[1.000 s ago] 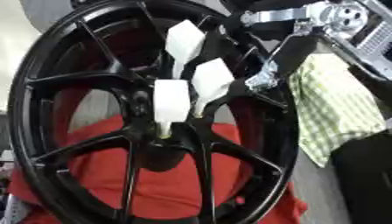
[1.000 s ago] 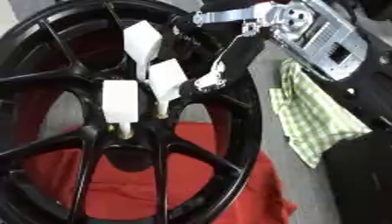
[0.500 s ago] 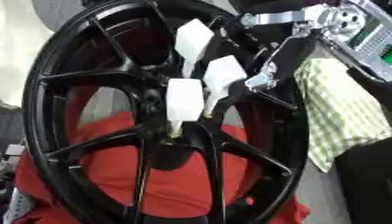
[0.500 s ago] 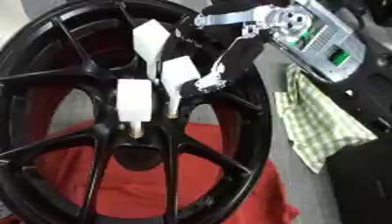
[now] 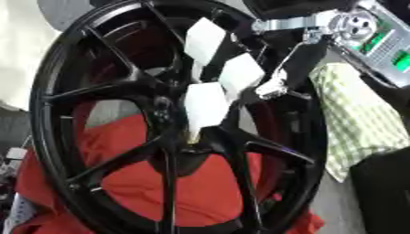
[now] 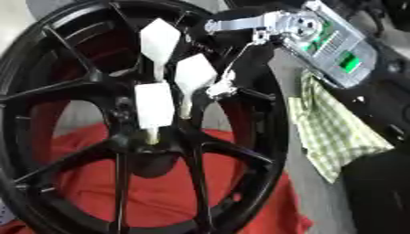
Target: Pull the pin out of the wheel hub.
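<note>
My R hand [image 6: 320, 39] comes in from upper right of the wheel hub [image 6: 268, 137]. The L hand shows in no view, so the R is the only one near. The fingers are stretched out, not clenched, and grasp nothing as far as I can see. One dark fingertip [image 6: 218, 89] lies just beside the right edge of the middle pin [image 6: 195, 75], maybe touching. The silver thumb sits higher, toward the hub's top rim, apart from that pin.

There are 3 white flat-headed pins sticking out of the hub face, set around its centre bore. The upper pin [image 6: 159, 39] is furthest up toward the rim. The middle pin is just right of centre line. The lower pin [image 6: 153, 106] is nearest the bore, its thin stem going down into the hub.

Key relation: the middle pin lies left of my fingertip, on the hub-centre side. Its long axis runs from the wide head down and inward to the hub. So I judge the pull has to go along that axis, head-end away from the hub, not sideways across the spokes. First the thumb needs to come round to the pin's far face for a pinch.

A red cloth [image 6: 240, 205] shows through and below the hub. A green check cloth [image 6: 336, 132] lies to the hub's right.
</note>
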Tool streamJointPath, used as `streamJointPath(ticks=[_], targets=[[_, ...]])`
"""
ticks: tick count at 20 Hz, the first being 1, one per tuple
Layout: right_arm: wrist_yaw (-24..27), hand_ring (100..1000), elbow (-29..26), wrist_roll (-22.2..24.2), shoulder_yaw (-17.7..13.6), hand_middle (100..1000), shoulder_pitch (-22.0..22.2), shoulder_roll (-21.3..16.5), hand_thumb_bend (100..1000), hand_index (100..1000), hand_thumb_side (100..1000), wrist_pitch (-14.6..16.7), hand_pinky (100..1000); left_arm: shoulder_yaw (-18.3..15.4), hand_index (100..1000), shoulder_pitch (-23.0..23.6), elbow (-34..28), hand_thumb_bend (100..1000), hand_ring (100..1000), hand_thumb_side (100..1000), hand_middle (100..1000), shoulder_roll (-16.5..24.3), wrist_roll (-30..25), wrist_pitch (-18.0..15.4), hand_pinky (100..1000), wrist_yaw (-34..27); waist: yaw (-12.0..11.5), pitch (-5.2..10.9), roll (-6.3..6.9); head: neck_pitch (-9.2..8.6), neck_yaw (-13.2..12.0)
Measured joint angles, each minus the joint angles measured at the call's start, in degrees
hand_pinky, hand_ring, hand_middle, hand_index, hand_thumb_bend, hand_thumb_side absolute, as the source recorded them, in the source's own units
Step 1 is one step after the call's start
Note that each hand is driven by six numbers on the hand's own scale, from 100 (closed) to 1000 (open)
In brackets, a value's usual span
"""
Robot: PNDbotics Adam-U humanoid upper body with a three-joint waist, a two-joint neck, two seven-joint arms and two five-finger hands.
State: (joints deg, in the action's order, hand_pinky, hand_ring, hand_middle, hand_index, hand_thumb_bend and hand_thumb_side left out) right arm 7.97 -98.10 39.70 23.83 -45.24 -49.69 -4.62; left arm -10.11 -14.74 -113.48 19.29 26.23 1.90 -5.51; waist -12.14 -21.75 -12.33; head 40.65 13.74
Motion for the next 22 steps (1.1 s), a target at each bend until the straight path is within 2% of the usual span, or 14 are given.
streamJointPath(ticks=[7,14,18,20,22], targets=[[-0.15,803,0.14,-0.09,-0.16,650,0.26,0.0,384,753,214,0.17,816,0.0,665,0.0,0.0,100,563,797,628,0.0,0.07,0.07,782,-0.05,0.01,0.0,-0.03,0.0,-0.17],[2.09,784,0.09,-0.3,-0.17,620,0.44,-0.04,192,731,220,-0.6,805,0.0,666,0.01,0.0,100,563,798,627,0.0,0.11,0.11,782,-0.05,0.17,0.0,0.03,-0.01,-0.43],[3.33,775,-0.25,-0.39,-0.17,608,0.44,-0.26,100,721,193,-1.16,800,-0.01,666,0.03,0.0,100,563,798,627,0.0,0.12,0.11,783,-0.05,0.17,0.0,0.05,-0.02,-0.51],[3.65,764,-0.29,-0.42,-0.17,593,0.46,-0.44,100,712,172,-1.42,791,-0.01,666,0.05,0.0,100,563,798,627,0.0,0.14,0.12,783,-0.05,0.14,0.0,0.05,-0.05,-0.51],[4.01,735,-0.32,-0.38,-0.2,541,0.5,-0.52,100,680,169,-1.55,774,-0.02,666,0.06,0.0,100,563,798,627,0.0,0.19,0.14,783,-0.05,0.1,0.0,0.05,-0.26,-0.51]])
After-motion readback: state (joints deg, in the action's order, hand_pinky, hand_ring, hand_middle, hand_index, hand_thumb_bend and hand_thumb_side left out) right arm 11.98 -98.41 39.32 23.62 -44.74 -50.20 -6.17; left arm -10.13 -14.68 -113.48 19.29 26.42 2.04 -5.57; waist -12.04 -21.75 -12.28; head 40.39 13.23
